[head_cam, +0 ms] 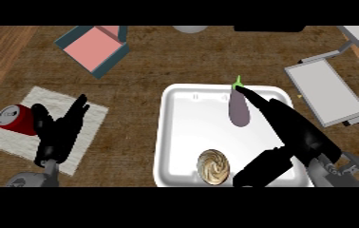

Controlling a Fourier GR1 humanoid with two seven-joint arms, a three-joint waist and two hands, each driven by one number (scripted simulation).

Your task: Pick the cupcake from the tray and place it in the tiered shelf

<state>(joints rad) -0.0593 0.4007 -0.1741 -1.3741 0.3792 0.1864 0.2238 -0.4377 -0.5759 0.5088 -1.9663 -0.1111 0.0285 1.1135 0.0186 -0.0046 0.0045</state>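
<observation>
The cupcake (pixel 213 166), tan with a swirled top, sits at the front of the white tray (pixel 181 127). My right hand (pixel 298 134) is open above the tray's right half, its straight fingers reaching toward the tray's far edge and its thumb (pixel 263 169) just right of the cupcake. A purple eggplant (pixel 239 108) with a green stem lies in the tray beside those fingers. The grey tiered shelf (pixel 324 91) stands at the right edge. My left hand (pixel 60 129) rests open at the left, fingers up.
A red can (pixel 17 119) lies on a white cloth (pixel 52 127) under and beside the left hand. A teal box with a pink inside (pixel 95 49) sits at the back left. A grey round object (pixel 189 29) shows at the far edge.
</observation>
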